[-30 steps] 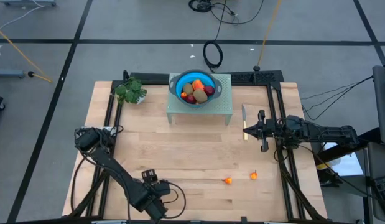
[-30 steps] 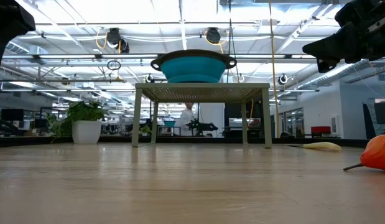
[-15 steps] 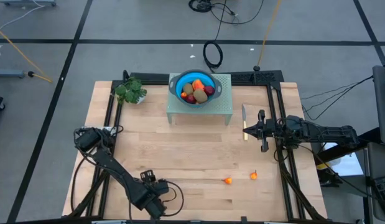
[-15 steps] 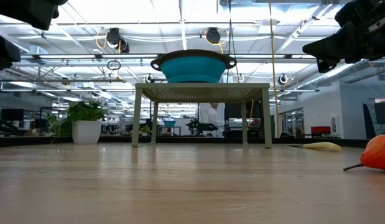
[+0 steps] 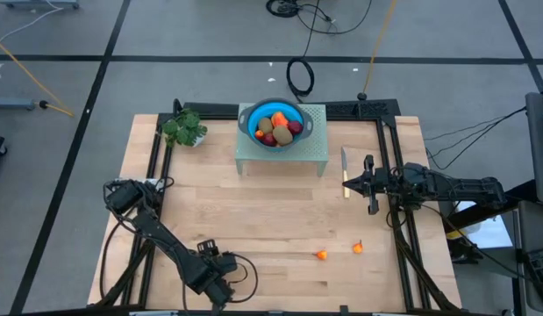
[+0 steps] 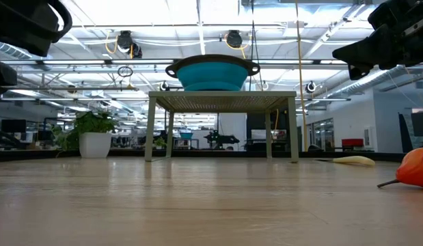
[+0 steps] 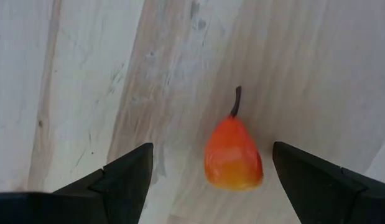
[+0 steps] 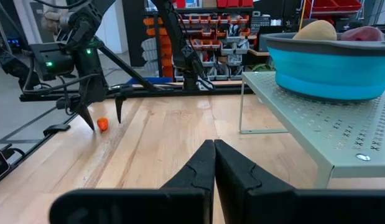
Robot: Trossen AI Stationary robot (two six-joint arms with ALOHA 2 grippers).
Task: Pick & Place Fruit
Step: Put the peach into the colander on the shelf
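Observation:
A small orange-red fruit (image 7: 232, 155) with a dark stem lies on its side on the wooden table (image 5: 253, 211), near the near-left corner. My left gripper (image 7: 212, 149) points down over it, open, one finger on each side and clear of it; the right wrist view shows this gripper (image 8: 104, 118) above the fruit (image 8: 102, 124). In the high view the gripper (image 5: 217, 283) hides the fruit. Two more tiny orange-red fruits (image 5: 322, 255) (image 5: 358, 248) lie toward the near right. My right gripper (image 5: 353, 184) waits shut and level at the right.
A blue bowl (image 5: 275, 123) holding several fruits stands on a pale green perforated stand (image 5: 315, 149) at the far middle. A green plant (image 5: 183, 129) stands at the far left. A yellow-handled knife (image 5: 345, 171) lies just in front of my right gripper.
My left gripper has sunk toward the table at the near left, still open and pointing down. In the low view its dark arm has come further into the picture from the top left.

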